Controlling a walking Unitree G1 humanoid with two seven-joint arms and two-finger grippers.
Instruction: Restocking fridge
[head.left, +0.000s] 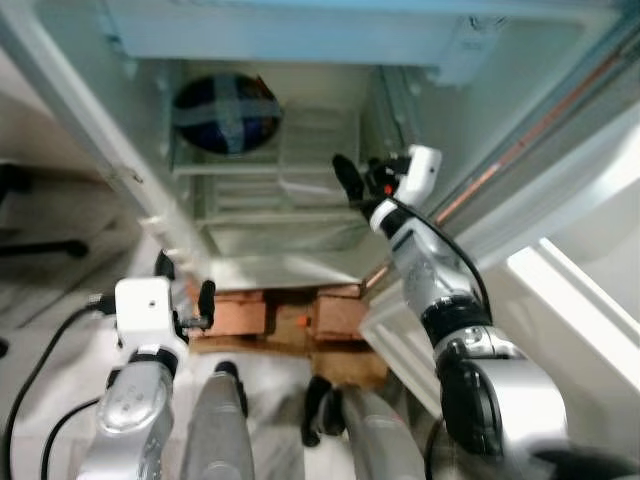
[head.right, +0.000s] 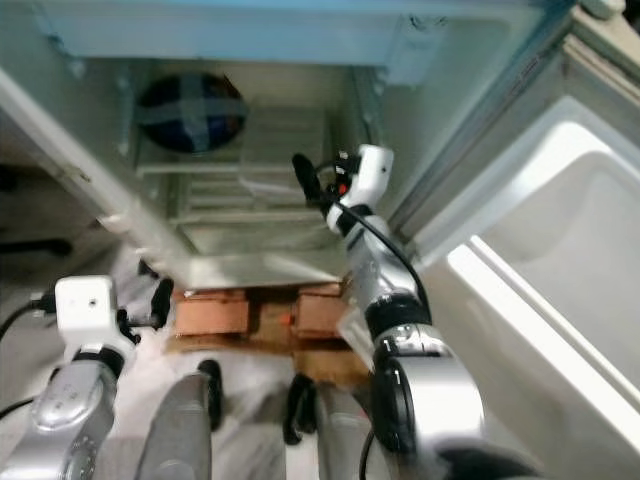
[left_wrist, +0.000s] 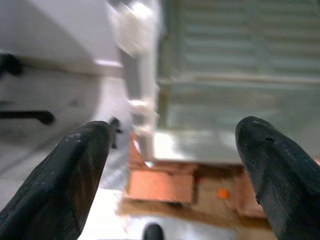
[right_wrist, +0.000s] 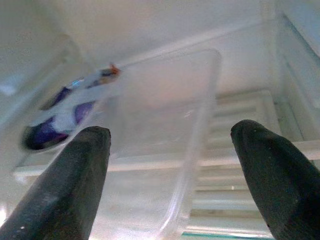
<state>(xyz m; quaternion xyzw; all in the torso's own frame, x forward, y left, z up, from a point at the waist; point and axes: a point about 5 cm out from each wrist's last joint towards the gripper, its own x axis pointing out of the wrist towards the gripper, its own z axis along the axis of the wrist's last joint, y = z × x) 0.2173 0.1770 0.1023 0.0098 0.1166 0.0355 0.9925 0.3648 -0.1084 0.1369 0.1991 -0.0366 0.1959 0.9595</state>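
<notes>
The fridge stands open in front of me. On its slatted shelf lies a round dark blue packet with pale bands at the back left. A clear plastic tub rests beside it on the right. My right gripper reaches into the fridge just in front of the tub, open. In the right wrist view the tub lies ahead between the spread fingers, untouched, with the blue packet beyond. My left gripper hangs low at the fridge's left front corner, open and empty.
The fridge door swings wide on the right, its white inner shelves close to my right arm. The fridge's left wall runs diagonally down to the left gripper. Brick-coloured blocks lie on the floor under the fridge front. A black chair base sits far left.
</notes>
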